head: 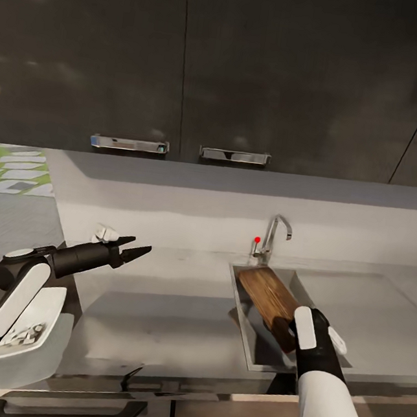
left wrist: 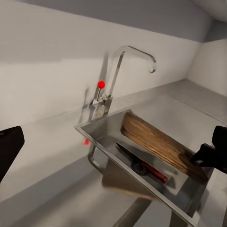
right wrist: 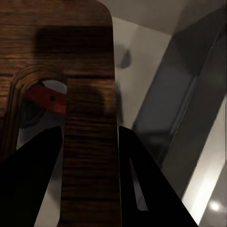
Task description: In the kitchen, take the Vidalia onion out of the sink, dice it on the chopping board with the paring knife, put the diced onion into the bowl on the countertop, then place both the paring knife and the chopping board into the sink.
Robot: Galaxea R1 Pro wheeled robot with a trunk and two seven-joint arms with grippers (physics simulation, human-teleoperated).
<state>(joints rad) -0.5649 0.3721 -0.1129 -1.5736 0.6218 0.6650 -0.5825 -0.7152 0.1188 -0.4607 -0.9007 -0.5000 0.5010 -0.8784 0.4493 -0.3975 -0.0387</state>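
Between my right jaws: chopping board, gripped at its handle end, one finger in the slot hole, the other on the outer edge.
Right gripper: closed on the board, at the sink's near right side; I see its dark fingers flanking the wood in the right wrist view.
Board: tilted, far end down inside the sink toward the tap, near end raised in the jaws. Whether the far end touches the basin floor, I can't tell.
Slot hole: one finger in it; red knife handle shows through it in the right wrist view.
Paring knife: lying on the basin floor beneath the board, dark blade toward the tap side, red handle toward the right gripper.
Left gripper: jaws parted, nothing between them, raised over the countertop, well to the left of the sink and apart from everything.
Tap: chrome, red dot on it, behind the basin's far edge, ahead of the left jaws in the left wrist view.
Bowl: white, at the counter's left end, below and behind the left arm; small pale diced onion pieces inside.
Drainboard: flat steel, right of the basin.
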